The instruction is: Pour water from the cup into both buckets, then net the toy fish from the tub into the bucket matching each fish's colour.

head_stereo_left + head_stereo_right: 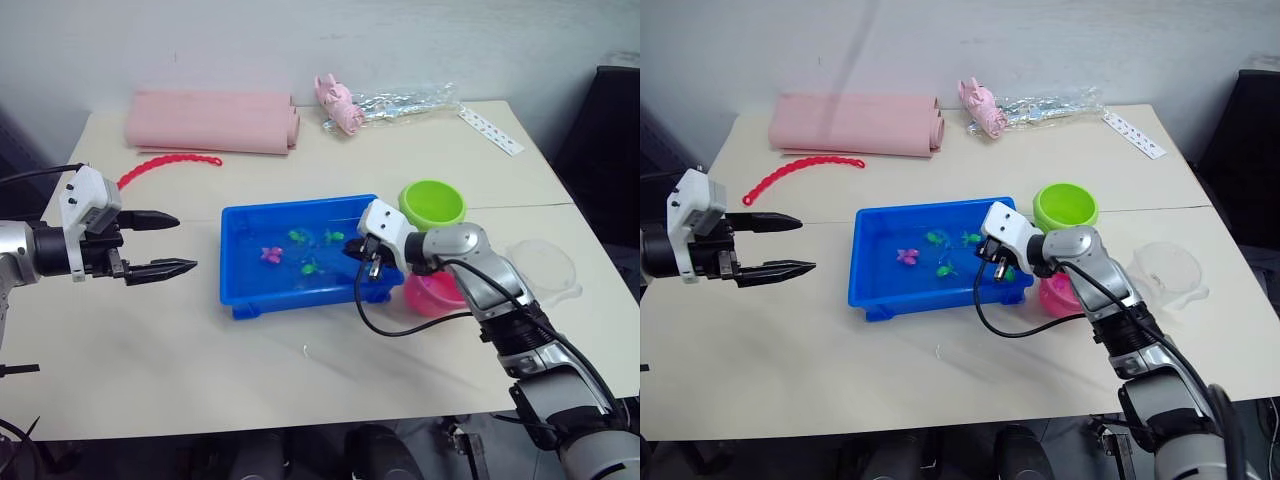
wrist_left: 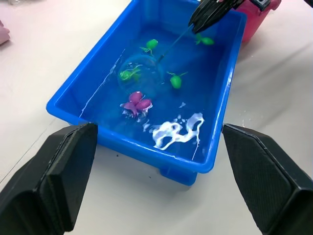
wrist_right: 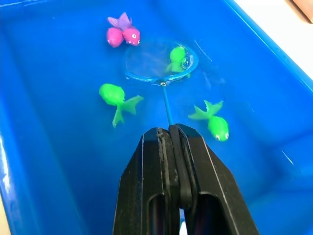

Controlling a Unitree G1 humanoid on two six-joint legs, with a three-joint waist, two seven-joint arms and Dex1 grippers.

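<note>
My left gripper [image 1: 168,243] hangs well to the left of the tub [image 1: 245,295], fingers spread wide and holding nothing; I would leave it there, out of the way.

Inside the tub, the net [image 3: 159,61] sits in the water with one green fish [image 3: 177,58] at its hoop, two pink fish [image 3: 122,33] close together just beyond it and two more green fish [image 3: 117,99] nearer the handle. My right gripper [image 3: 172,132] is at the tub's right end, fingers pinched tight on the thin wire handle. To do this well I judge I should slide the hoop under the green fish, lift slowly and level so it does not slip off, then carry it to the green bucket [image 1: 432,205] just right of the tub's far corner. The pink bucket [image 1: 432,294] touches the tub's near right corner, mostly behind my arm. The cup [image 1: 545,267] stands right of that.

The table [image 1: 250,370] is pale and plain. Beyond the tub lie a red bead chain [image 1: 165,166], a folded pink cloth [image 1: 210,122] and a clear wrapper [image 1: 405,103], against a white wall.
</note>
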